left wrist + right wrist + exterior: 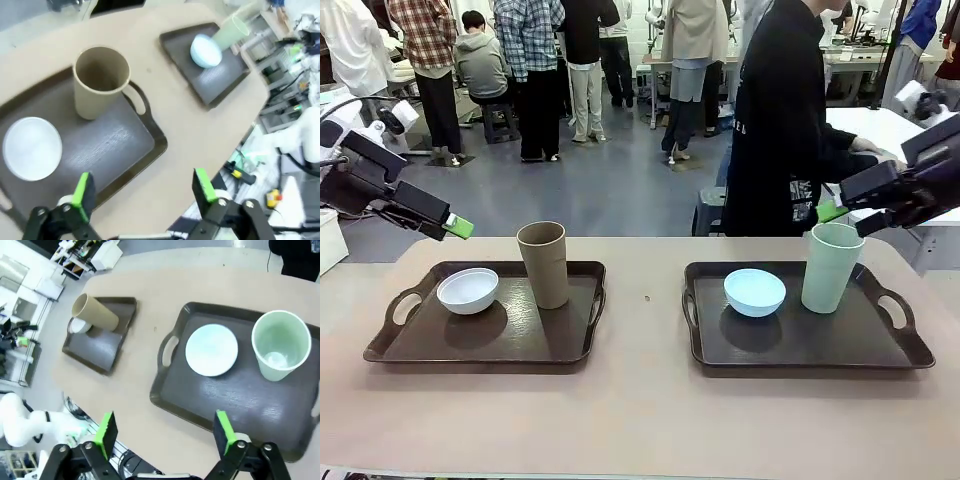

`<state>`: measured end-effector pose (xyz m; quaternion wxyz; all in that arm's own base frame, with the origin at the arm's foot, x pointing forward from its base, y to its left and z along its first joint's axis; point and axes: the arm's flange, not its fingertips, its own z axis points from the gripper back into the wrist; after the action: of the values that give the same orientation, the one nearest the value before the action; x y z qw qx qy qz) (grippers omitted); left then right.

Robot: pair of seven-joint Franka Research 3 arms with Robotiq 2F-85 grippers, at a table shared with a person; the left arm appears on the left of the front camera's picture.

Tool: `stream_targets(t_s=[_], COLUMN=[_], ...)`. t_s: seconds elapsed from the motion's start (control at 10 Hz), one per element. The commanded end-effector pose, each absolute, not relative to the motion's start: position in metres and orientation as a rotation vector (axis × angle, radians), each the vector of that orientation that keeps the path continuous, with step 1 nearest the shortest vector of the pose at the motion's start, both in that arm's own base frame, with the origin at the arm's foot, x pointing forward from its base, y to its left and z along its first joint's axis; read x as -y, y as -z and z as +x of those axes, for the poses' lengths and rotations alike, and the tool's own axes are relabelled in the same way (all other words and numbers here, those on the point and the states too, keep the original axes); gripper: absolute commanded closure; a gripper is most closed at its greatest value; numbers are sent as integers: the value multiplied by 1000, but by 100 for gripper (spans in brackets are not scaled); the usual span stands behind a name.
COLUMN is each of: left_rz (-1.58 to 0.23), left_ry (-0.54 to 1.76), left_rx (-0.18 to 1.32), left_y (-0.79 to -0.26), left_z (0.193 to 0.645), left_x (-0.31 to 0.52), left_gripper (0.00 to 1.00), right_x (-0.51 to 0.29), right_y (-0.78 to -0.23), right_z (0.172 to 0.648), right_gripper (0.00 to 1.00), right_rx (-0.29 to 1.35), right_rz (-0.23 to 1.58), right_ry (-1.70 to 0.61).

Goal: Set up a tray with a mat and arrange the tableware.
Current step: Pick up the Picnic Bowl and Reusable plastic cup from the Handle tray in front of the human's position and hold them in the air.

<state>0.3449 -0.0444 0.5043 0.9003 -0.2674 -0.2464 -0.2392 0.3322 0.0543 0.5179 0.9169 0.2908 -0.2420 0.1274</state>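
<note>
The white bowl (468, 290) and tan-brown cup (543, 264) are sitting on the left tray (410, 345) at centre left. The light blue bowl (754, 292) and pale green cup (833, 267) are sitting on the right tray (880, 350) at centre right. The left hand (142, 189) and right hand (165, 431) are hovering wide open, gripping nothing. Arranging is looking nearly finished, though I cannot tell whether a mat is in place.

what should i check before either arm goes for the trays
1. left gripper open and empty: ok
2. right gripper open and empty: ok
3. tan cup upright beside white bowl on left tray: ok
4. pale green cup upright beside light blue bowl on right tray: ok
5. mat in either tray: cannot tell
6. person at far edge, no hand over the trays: ok
</note>
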Motion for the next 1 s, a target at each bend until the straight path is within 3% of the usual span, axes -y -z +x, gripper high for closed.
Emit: stream_targets(t_s=[0.0,0.1,0.2,0.3,0.5,0.8,0.9], left_rz=[-436,-553,-721,-879,-1024,-1041,-1043], left_ry=[564,495,451,307,85,137,81], left_rx=[488,510,547,462,285,-88,-110], left_y=[-500,-504,-524,-529,-494,-420,-410], left_z=[346,345,345,345,340,339,336], left_x=[76,44,43,23,-18,-5,-12], left_gripper=[0,0,0,0,0,0,0], right_x=[-119,-54,-69,-44,25,65,60], right_y=[-491,-518,-519,-518,-486,-425,-417], right_z=[341,332,347,353,347,334,333], right_gripper=[0,0,0,0,0,0,0], right_rx=[461,498,321,263,139,-166,-207], right_rz=[450,598,986,1253,1566,1521,1493], right_ry=[-379,-262,-352,-241,44,228,203])
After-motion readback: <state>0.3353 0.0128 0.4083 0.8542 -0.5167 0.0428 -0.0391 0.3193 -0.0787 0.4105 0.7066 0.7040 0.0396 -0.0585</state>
